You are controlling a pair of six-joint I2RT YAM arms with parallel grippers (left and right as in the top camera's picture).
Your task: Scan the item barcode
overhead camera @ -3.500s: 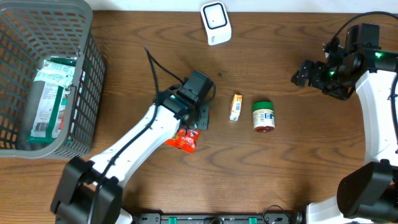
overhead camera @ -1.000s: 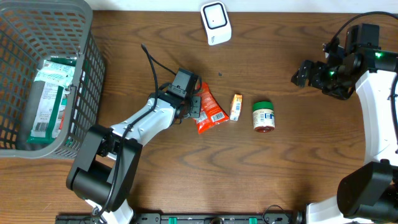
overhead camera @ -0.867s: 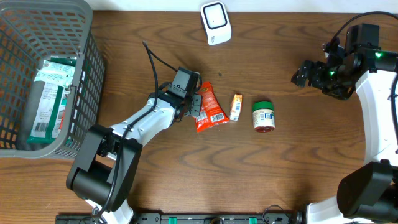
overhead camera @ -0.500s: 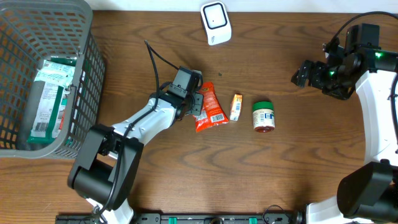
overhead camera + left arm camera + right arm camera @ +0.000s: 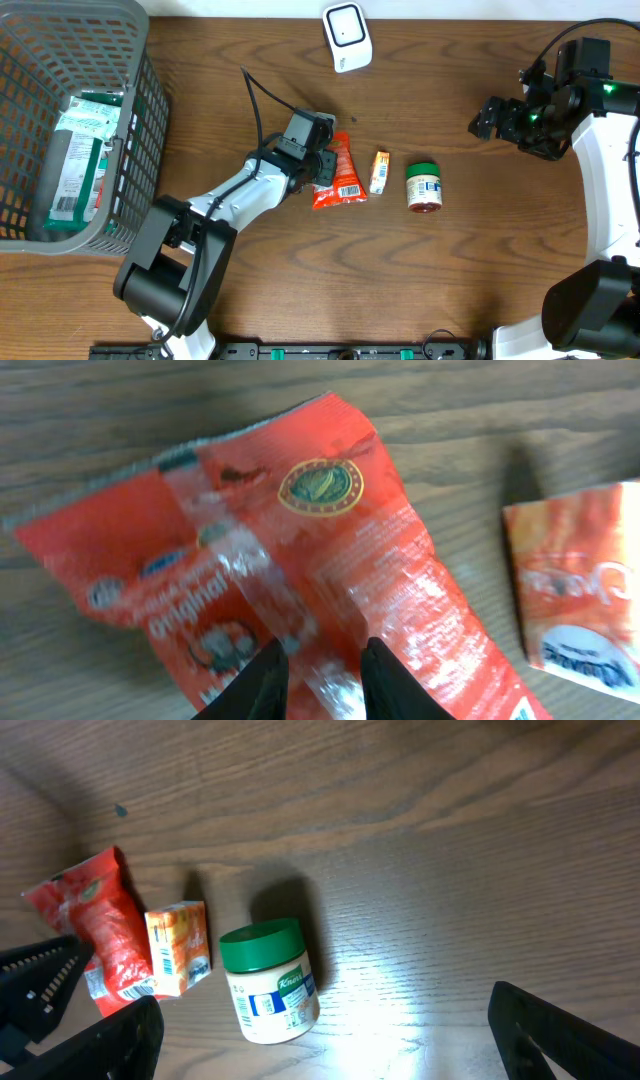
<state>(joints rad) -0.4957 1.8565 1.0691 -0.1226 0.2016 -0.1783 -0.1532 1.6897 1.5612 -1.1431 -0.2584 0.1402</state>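
Note:
The item is a red snack packet lying flat-ish just above the wooden table, a white barcode patch at its lower end. My left gripper is part open at the packet's left edge; in the left wrist view the black fingertips are over the crinkled red packet. The white scanner stands at the table's far edge, above and apart from the packet. My right gripper hovers open at the far right, holding nothing, its fingers wide apart over the table.
A small orange box lies right beside the packet, and a green-lidded jar lies on its side to its right. A grey basket with packaged goods stands at the left edge.
The left gripper has carried the red packet down to the table's middle, then shifted it slightly right and toward the scanner, turning it more upright. The right arm has not moved.

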